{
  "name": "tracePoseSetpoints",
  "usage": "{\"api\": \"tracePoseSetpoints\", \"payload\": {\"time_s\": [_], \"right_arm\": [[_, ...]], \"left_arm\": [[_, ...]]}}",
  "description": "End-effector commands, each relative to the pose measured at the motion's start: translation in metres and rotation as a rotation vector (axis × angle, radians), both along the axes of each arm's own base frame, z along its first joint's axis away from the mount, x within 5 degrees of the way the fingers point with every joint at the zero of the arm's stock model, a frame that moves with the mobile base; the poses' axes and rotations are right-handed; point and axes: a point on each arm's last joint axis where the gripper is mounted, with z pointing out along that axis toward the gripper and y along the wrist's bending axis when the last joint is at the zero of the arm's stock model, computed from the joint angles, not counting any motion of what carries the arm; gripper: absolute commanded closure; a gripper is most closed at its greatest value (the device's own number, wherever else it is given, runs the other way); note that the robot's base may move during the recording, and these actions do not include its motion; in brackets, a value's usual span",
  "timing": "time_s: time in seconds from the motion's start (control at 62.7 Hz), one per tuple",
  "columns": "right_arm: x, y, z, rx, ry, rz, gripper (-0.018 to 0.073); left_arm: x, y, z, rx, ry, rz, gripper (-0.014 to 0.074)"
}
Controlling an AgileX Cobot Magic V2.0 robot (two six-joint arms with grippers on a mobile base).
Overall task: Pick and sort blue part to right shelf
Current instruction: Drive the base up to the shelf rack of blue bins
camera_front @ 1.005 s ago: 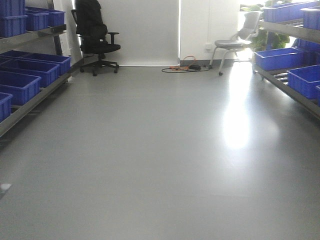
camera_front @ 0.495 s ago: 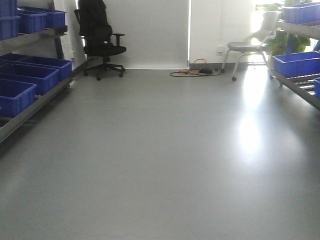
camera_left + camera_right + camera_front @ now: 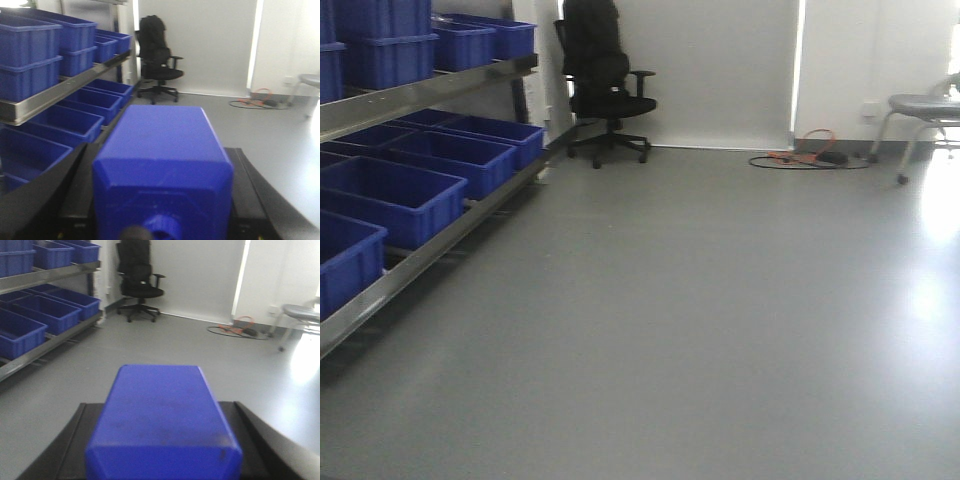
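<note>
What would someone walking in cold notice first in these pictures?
Each wrist view is filled by a gripped blue plastic piece: the blue part with its round knob in the left gripper, a plainer blue block in the right gripper. In the front view, a steel rack of blue bins lines the left side, with a black office chair beyond it.
</note>
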Motion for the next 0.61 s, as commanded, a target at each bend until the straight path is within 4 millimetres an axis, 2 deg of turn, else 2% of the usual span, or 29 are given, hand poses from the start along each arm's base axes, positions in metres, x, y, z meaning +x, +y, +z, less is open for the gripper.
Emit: {"api": "tracePoseSetpoints", "payload": {"time_s": [0.0, 0.59], "right_arm": [[-0.0006, 0.0004, 0.0185, -0.013, -0.119, 0.003, 0.0104], [-0.0006, 0.0004, 0.0185, -0.013, -0.119, 0.003, 0.0104]], "left_arm": [[-0.0017, -0.0001, 0.0176, -0.015, -0.107, -0.002, 0.0262], [-0.0017, -0.0001, 0.0176, -0.015, -0.107, -0.002, 0.0262]]}}
